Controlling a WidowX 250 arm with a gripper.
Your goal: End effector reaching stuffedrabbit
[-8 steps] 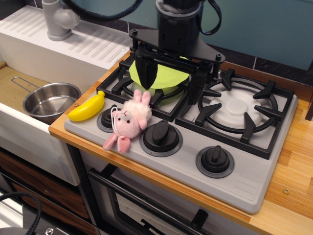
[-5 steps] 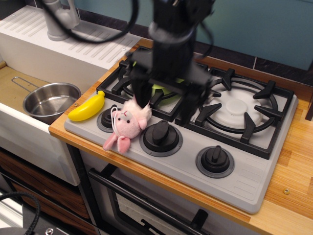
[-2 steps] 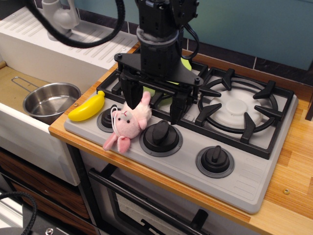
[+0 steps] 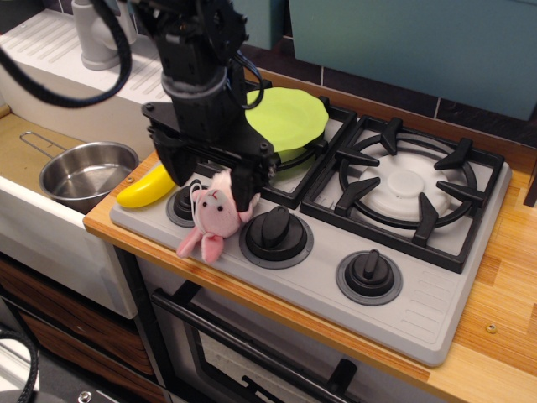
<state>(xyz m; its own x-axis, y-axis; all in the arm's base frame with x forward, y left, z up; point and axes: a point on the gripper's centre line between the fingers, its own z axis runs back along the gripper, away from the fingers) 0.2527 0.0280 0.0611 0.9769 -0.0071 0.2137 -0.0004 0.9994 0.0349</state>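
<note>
Banana, green plate, steel pot

Teal wall, dark tile strip, wooden countertop, white sink unit, oven door

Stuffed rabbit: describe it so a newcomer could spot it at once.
Find the grey stove, then its front-left corner by the knobs. The stuffed rabbit lies there under the black claw, right of a yellow banana. It is the only fluffy pink thing.
</note>
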